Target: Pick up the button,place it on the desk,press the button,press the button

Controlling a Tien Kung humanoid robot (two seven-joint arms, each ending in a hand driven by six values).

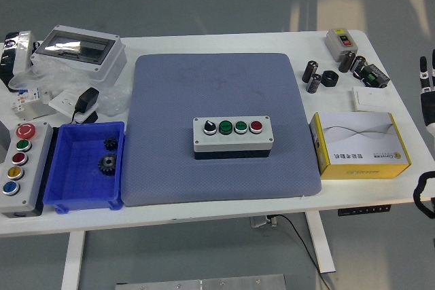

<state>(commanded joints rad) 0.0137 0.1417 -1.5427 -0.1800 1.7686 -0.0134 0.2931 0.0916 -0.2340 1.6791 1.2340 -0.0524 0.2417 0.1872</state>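
The grey button box [233, 137] lies in the middle of the blue-grey mat [217, 79]. On its top are a black selector knob, two green buttons and a red button [255, 126]. My right hand [428, 93] shows only at the picture's right edge, off the table's right side and far from the button box. Its fingers [423, 73] point up, straight, and hold nothing. My left hand is out of view.
At the left are a grey five-button box [17, 164], a blue bin [71, 181] with two gears, and a clear-lidded enclosure [78, 49]. At the right are a yellow-white carton [360, 144], black cylinders [314, 76], a small switch box [340, 41] and a white card [372, 98].
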